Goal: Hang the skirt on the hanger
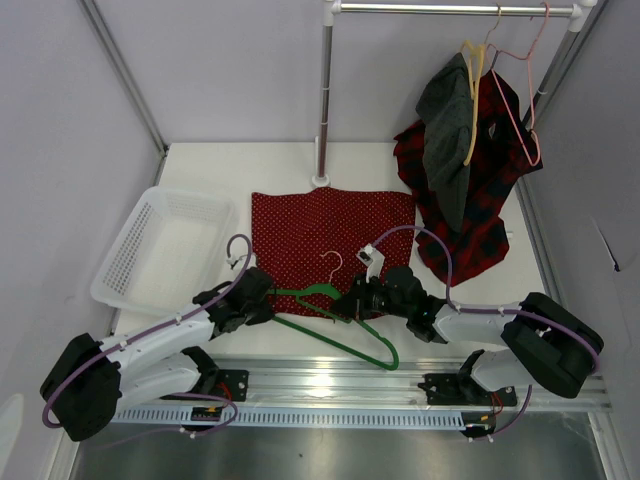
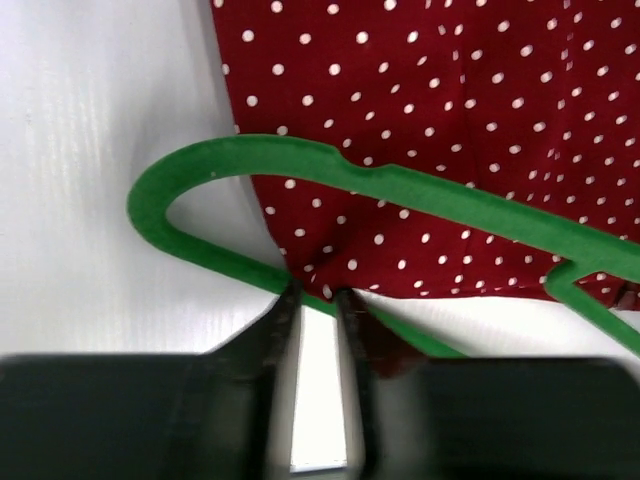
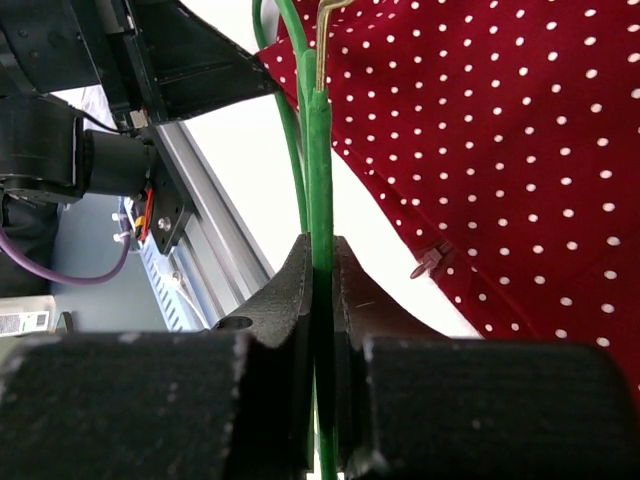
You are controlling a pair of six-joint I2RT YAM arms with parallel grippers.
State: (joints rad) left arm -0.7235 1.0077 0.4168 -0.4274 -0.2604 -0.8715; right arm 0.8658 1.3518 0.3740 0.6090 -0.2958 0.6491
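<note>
The red polka-dot skirt [image 1: 330, 232] lies flat on the white table. The green hanger [image 1: 335, 322] lies across its near edge, with the hook over the fabric. My right gripper [image 1: 347, 303] is shut on the hanger's green wire, which runs straight between the pads in the right wrist view [image 3: 320, 150]. My left gripper [image 1: 266, 294] is at the skirt's near-left corner. In the left wrist view its fingertips [image 2: 290, 298] stand a narrow gap apart, pinching the puckered corner of the skirt [image 2: 450, 120]. The hanger's lower bar [image 2: 200, 155] crosses there, and its upper bar lies over the fabric.
A white mesh basket [image 1: 165, 248] stands at the left. A clothes rail [image 1: 450, 8] on a pole [image 1: 323, 100] at the back carries a dark grey garment [image 1: 448, 140] on a yellow hanger and a plaid garment [image 1: 480, 230] on a pink hanger.
</note>
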